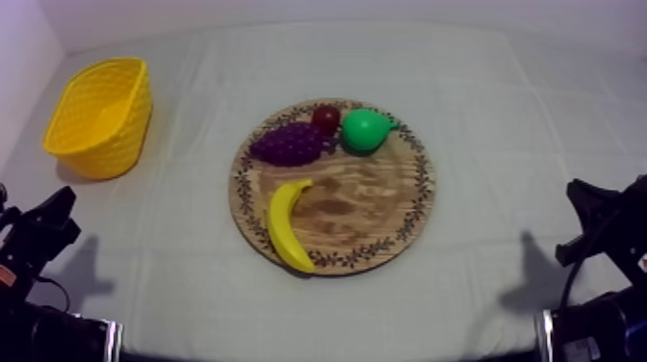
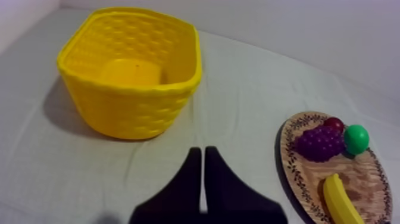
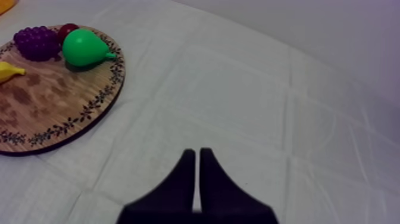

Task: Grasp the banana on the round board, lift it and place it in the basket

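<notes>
banana (image 1: 287,225) lies on wooden board (image 1: 385,207), near edge (grapes (image 1: 289,144), pear (image 1: 364,129), small red fruit (image 1: 325,118) far side) | yellow basket (image 1: 116,144) well apart at bench (image 1: 501,144) left | left pincer (image 2: 203,179) together, raised, empty | right pincer (image 3: 197,176) together, empty

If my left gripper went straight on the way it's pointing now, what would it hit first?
Probably the yellow basket. The left gripper, fingers shut, points across bare cloth at the basket's corner nearest the wooden board. It lines up with the very edge, so it might just slip past.
</notes>
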